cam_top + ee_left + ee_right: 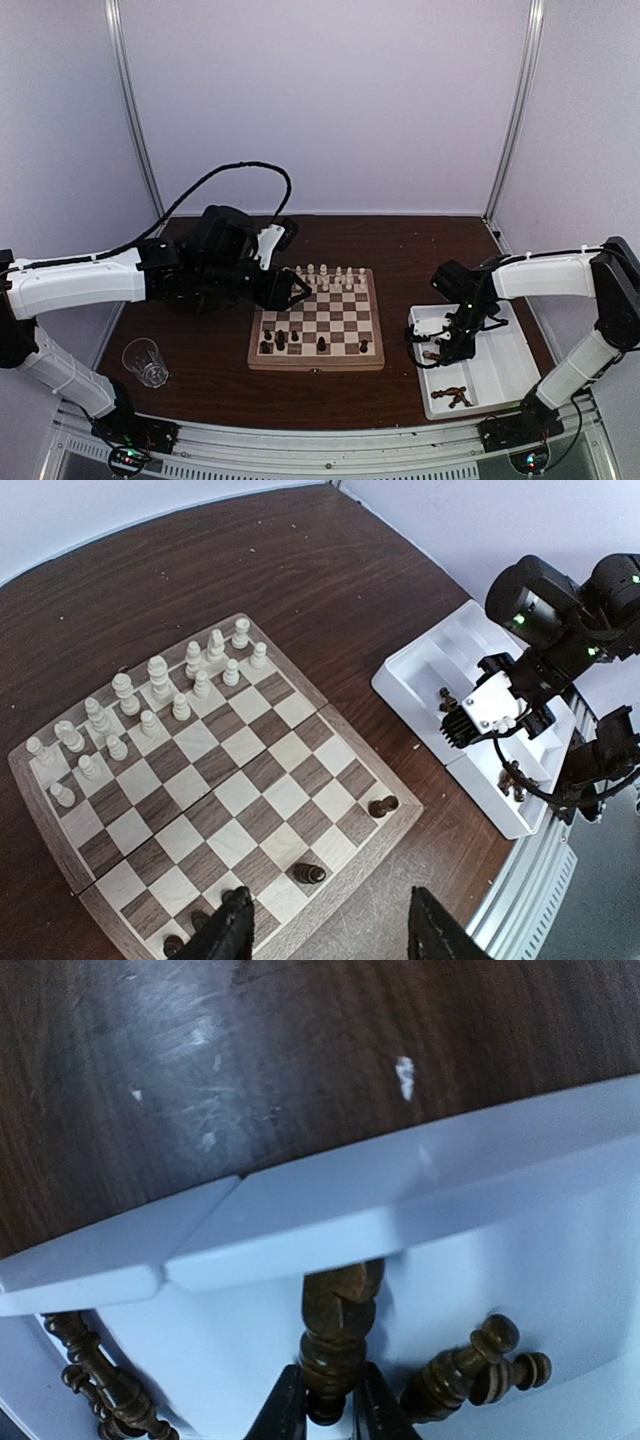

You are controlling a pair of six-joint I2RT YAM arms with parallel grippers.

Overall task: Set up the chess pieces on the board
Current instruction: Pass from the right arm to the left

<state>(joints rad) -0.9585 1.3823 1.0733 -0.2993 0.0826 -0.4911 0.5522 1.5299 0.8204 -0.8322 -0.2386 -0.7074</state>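
The board (340, 322) lies mid-table with cream chess pieces (325, 273) in its two far rows and a few dark ones (281, 340) near the front. In the left wrist view the cream pieces (150, 705) crowd the far left, and dark pieces (309, 873) stand on the near edge squares. My left gripper (335, 935) hovers open over the board's near edge, holding nothing. My right gripper (331, 1410) is down in the white tray (300, 1220), shut on a dark brown chess piece (338, 1335). More dark pieces (455, 1370) lie beside it.
The white divided tray (495, 375) sits right of the board, with loose dark pieces (452, 396) in its front compartment. A clear plastic cup (146, 361) stands at the front left. Bare brown tabletop (200, 570) lies beyond the board.
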